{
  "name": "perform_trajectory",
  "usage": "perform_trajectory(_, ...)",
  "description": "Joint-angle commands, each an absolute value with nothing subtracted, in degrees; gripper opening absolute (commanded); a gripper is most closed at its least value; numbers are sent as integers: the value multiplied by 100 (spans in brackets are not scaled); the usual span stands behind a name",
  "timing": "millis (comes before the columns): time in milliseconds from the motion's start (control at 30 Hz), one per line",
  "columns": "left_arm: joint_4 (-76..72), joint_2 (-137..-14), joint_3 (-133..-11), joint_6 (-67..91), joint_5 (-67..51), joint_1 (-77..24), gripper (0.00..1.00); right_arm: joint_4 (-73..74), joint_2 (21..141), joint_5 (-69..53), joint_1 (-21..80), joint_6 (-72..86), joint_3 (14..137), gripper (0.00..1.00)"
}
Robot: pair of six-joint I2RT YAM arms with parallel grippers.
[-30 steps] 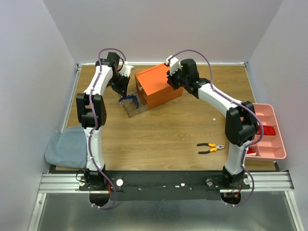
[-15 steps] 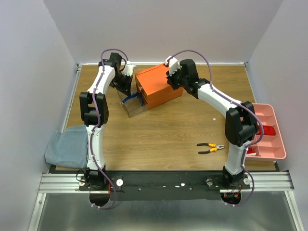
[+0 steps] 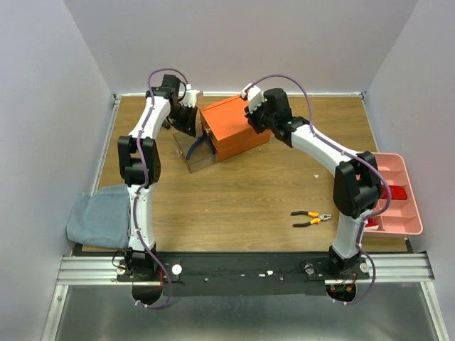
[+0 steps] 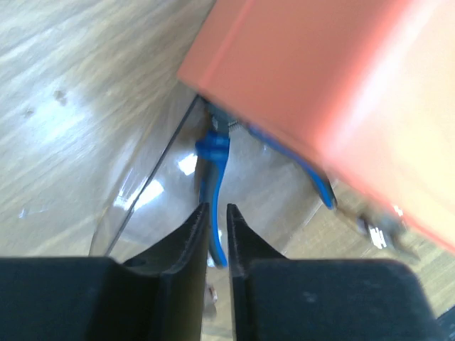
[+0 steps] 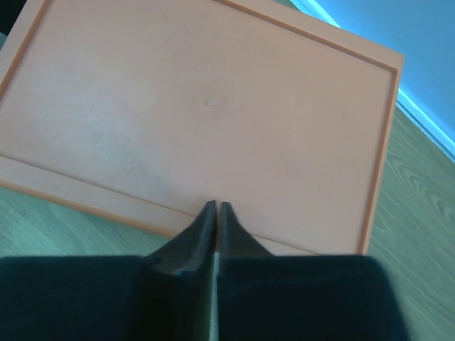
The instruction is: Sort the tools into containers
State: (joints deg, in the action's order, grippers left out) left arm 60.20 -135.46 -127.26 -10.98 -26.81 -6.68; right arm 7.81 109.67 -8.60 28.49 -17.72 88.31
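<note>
The orange box (image 3: pixel 234 128) stands at the back middle with a clear drawer (image 3: pixel 195 155) pulled out toward the left front. Blue-handled pliers (image 3: pixel 202 144) lie in the drawer, partly under the box. In the left wrist view the pliers (image 4: pixel 213 153) lie in the drawer (image 4: pixel 160 206) beneath the box (image 4: pixel 341 92). My left gripper (image 3: pixel 186 122) hovers over the drawer's far side, its jaws (image 4: pixel 217 206) shut to a thin slit and holding nothing. My right gripper (image 3: pixel 253 117) is shut, its tips (image 5: pixel 216 204) on the box lid (image 5: pixel 213 92). Orange-handled pliers (image 3: pixel 311 218) lie on the table at the front right.
A pink tray (image 3: pixel 400 213) with compartments sits at the right edge and holds something red (image 3: pixel 398 192). A grey-blue cloth (image 3: pixel 99 217) lies at the front left. Walls close in the table on three sides.
My left gripper has moved back and a little right, from over the drawer toward the box's left end. The blue pliers have slid further toward the box. The right arm has barely moved.
</note>
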Motion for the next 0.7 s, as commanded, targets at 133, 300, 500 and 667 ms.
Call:
perform_trajectory(133, 5871, -11585, -11490, -905, -2206, -115, 34, 2153, 9310, -44, 2813, -2573, 7631, 66)
perform_trajectory(300, 5889, -11023, -10873, -914, -2180, 289, 36, 2951, 8483, -506, 2541, -3444, 6594, 71)
perform_trajectory(500, 5775, -10390, -10258, -1054, -2083, 466, 37, 4227, 7578, -1177, 2136, -5280, 5003, 71)
perform_trajectory(667, 5730, -10046, -9827, -1116, -1986, 466, 37, 4720, 6471, -1415, 2074, -6959, 3790, 72)
